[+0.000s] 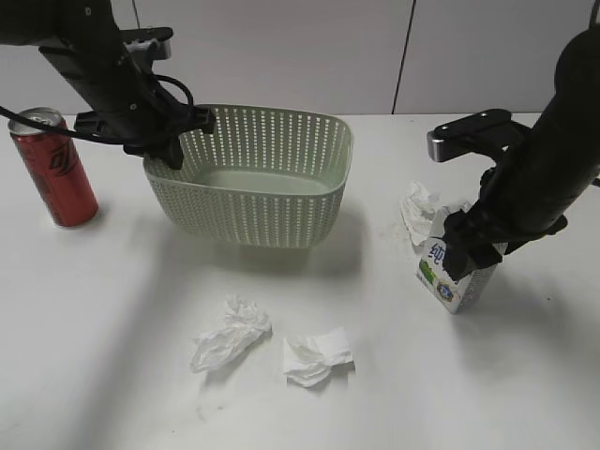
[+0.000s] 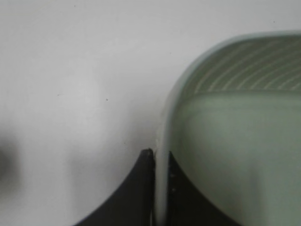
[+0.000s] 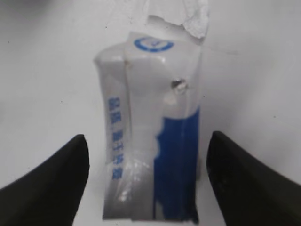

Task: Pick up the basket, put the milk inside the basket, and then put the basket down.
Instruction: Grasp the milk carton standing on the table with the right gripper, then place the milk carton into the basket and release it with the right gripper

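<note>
Your left end effector (image 1: 169,141) is clamped on the left rim of the basket (image 1: 258,178), and the left wrist view shows it nicely: the two dark fingers (image 2: 136,188) are pressed together with the thin pale green wall (image 2: 161,179) pinched between them. The basket itself sits toward the far left part of the table (image 1: 112,356), and it looks tilted, left side up, though I can't really tell if the bottom is off the surface. Over on the right, your right end effector (image 1: 469,248) is down around the milk (image 1: 450,272), which stands upright near the right edge of the table. In the right wrist view the fingers (image 3: 56,179) are spread wide on either side of the carton (image 3: 150,141) with visible gaps, so they aren't touching it. There's a crumpled tissue (image 1: 417,211) right behind the milk, touching or almost touching it, hard to say. Two more tissue wads (image 1: 230,333) lie near the front edge, well apart from the basket. A red can (image 1: 53,169) stands upright by the left edge, just beside the basket's left end.
</note>
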Robot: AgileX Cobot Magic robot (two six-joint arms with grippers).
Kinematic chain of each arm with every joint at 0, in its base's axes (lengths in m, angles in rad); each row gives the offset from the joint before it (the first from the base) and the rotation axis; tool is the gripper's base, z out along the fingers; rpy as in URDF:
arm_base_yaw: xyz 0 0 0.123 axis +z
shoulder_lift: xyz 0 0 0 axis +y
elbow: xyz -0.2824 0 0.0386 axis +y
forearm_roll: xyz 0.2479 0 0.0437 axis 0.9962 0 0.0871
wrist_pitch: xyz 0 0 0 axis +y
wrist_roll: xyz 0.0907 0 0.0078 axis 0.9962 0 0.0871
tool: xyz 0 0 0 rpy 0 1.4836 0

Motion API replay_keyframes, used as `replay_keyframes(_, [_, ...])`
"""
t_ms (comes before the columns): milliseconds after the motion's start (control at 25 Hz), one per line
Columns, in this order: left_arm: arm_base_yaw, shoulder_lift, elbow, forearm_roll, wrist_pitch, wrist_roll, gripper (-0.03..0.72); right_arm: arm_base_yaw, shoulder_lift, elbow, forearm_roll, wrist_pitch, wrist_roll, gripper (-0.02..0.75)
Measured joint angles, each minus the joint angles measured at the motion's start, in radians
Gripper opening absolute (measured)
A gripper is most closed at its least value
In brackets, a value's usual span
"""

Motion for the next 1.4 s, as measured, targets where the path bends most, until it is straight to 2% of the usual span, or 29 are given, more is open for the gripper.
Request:
replay_keyframes(240, [0.0,0.0,0.0,0.0,0.0,0.0,0.0,0.0,0.073,-0.001,0.004,-0.056,0.003,0.582])
replay_keyframes(320, [0.0,0.0,0.0,0.0,0.0,0.0,0.0,0.0,0.078,-0.001,0.01,-0.063,0.004,0.527])
replay_keyframes(480, [0.0,0.0,0.0,0.0,0.0,0.0,0.0,0.0,0.08,-0.001,0.018,-0.06,0.004,0.347])
replay_keyframes(520, [0.0,0.0,0.0,0.001,0.0,0.0,0.0,0.0,0.08,-0.001,0.021,-0.06,0.004,0.328])
replay_keyframes(680, [0.0,0.0,0.0,0.001,0.0,0.0,0.0,0.0,0.08,-0.01,0.034,-0.032,0.004,0.327])
replay_keyframes(880, [0.0,0.0,0.0,0.001,0.0,0.0,0.0,0.0,0.041,-0.085,0.039,0.095,0.005,0.325])
replay_keyframes(1200, [0.0,0.0,0.0,0.001,0.0,0.0,0.0,0.035,0.001,-0.431,0.047,0.391,0.002,0.323])
replay_keyframes(1400, [0.0,0.0,0.0,0.0,0.0,0.0,0.0,0.113,0.014,-0.67,0.051,0.443,0.001,0.323])
